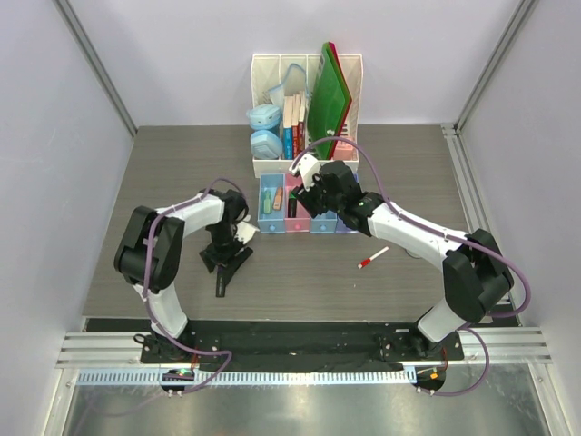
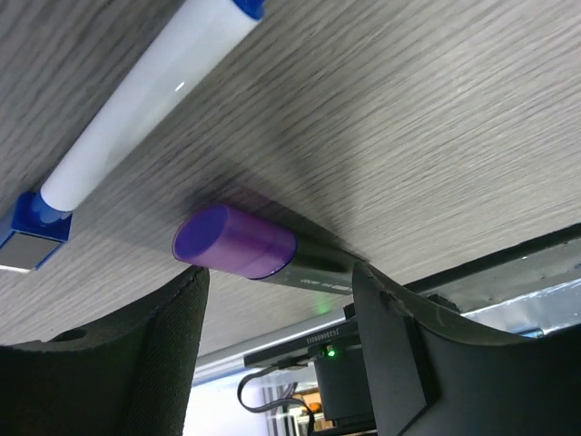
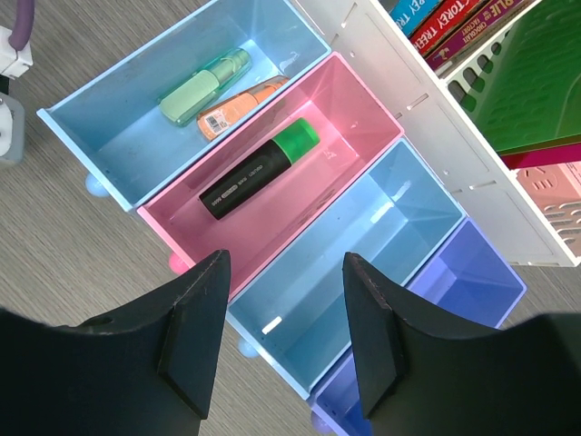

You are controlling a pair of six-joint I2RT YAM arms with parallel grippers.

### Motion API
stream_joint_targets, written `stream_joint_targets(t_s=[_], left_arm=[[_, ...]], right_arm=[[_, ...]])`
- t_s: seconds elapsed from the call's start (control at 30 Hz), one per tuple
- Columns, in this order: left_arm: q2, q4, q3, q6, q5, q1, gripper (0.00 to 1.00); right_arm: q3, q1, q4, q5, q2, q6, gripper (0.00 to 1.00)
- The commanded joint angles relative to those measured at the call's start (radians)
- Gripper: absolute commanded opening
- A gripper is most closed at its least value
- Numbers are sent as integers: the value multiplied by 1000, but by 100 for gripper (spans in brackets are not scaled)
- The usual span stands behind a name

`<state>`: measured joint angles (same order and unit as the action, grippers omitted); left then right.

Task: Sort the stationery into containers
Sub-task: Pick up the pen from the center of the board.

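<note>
While the right claw (image 3: pixel 286 272) hangs spread and empty, the left claw (image 2: pixel 280 283) gapes astride the purple-ended marker (image 2: pixel 234 242)

A black marker with a purple end (image 2: pixel 238 243) lies on the wood-grain table (image 2: pixel 436 136) between the spread fingers (image 2: pixel 136 354) of the left hand (image 2: pixel 278 304). Its purple end points to 9 o'clock. A white pen with blue ends (image 2: pixel 136 109) lies apart at its 10 o'clock.

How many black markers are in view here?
2: green-ended marker in the pink tray; purple-ended marker on the table by the left end effector. Others may be hidden.
</note>
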<state>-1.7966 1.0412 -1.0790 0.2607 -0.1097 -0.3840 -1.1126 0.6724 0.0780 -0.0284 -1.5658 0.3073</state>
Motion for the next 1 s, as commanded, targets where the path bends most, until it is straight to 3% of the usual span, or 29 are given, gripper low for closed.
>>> stream_joint_targets(t_s=[0.0, 0.27, 0.37, 0.63, 0.67, 0.73, 0.97], left_arm=[[-30, -7, -38, -12, 13, -3, 65], [-61, -13, -44, -17, 15, -4, 54], [-66, -13, -45, -18, 10, -4, 41], [-58, -7, -38, -11, 4, -6, 18], [-52, -6, -38, -9, 5, -7, 8], [-24, 0, -41, -2, 1, -6, 0], [104, -15, -55, 18, -51, -6, 0]], right_arm=[[-12, 6, -27, -8, 52, 7, 58], [-13, 7, -30, -11, 61, 10, 58], [-15, 7, -32, -11, 67, 12, 58], [-13, 10, -30, -18, 76, 16, 58], [-13, 12, -32, -19, 76, 16, 58], [-15, 12, -30, -19, 76, 16, 58], [-21, 15, -26, -28, 78, 23, 58]])
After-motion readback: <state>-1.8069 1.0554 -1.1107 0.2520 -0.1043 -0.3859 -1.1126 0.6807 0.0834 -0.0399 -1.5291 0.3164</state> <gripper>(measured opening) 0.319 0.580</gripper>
